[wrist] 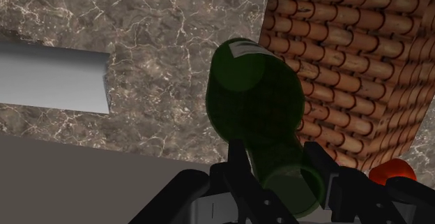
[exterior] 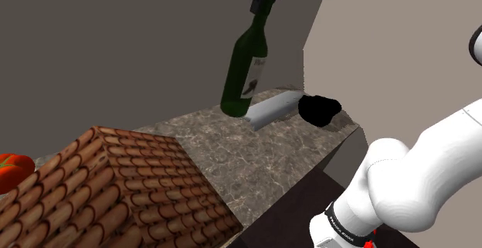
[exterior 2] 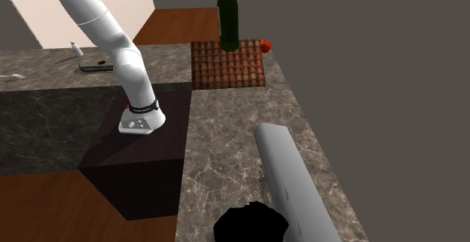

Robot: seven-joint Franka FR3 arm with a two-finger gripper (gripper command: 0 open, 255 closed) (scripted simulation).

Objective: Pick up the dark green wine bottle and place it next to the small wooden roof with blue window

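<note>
Dark green wine bottle [exterior: 246, 73] hangs slightly tilted, its neck clasped between the jaws, which are closed partway on it. In the wrist view its base [wrist: 254, 83] lies over bare marbled surface [exterior: 232, 150], just beside the tiled roof's [exterior: 116, 196] edge. A grey bar [exterior: 272, 106] and a black lump [exterior: 318, 109] lie close together at the far end, with hardly any surface between.
</note>
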